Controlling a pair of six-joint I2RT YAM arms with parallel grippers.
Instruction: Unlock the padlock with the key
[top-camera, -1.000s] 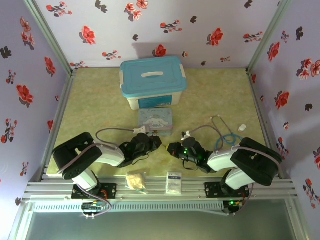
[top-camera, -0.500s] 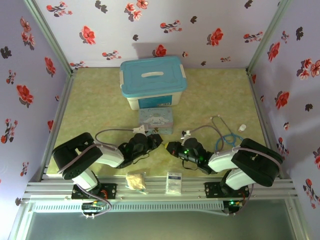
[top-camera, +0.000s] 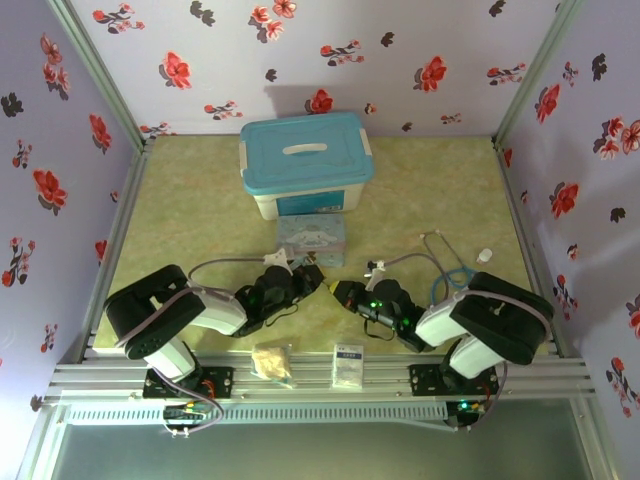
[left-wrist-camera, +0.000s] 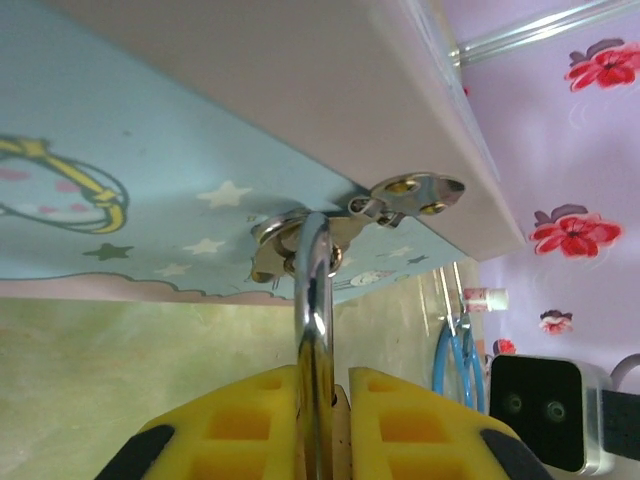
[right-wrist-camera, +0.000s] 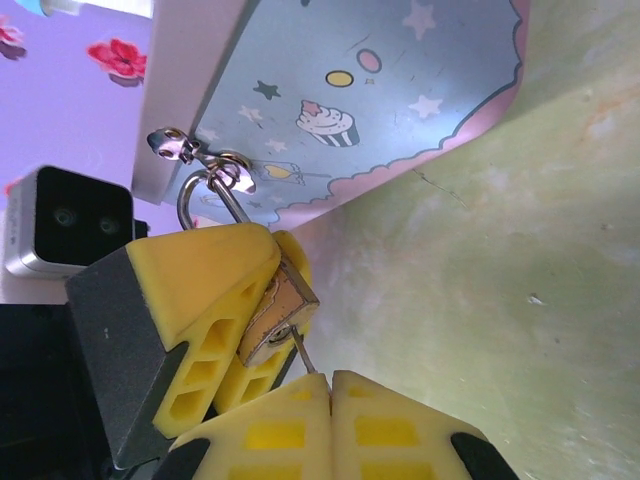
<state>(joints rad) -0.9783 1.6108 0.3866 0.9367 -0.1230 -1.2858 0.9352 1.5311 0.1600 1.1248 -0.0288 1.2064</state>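
Left gripper (left-wrist-camera: 322, 400): nearly closed, clamped on the padlock (right-wrist-camera: 277, 308) body; its shackle (left-wrist-camera: 313, 290) runs ahead through the hasp (left-wrist-camera: 405, 193).
Right gripper (right-wrist-camera: 330, 402): pinched tight on the key (right-wrist-camera: 304, 356), whose tip meets the keyhole just ahead.
Risk: turned off-axis, the thin key may twist or slip in the grip, and the padlock may pivot on the hasp.
Tin (right-wrist-camera: 400, 90): just beyond the left gripper, lid closed, contents hidden.
Blue-lidded box (top-camera: 305, 165): farther beyond both grippers, lid on, contents unseen.

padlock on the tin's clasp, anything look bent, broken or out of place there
Nothing stands out. The shackle of the padlock runs through the clasp on the tin with no visible bending. The left gripper clamps the padlock, tilted, and the thin key in the right gripper meets its keyhole end.
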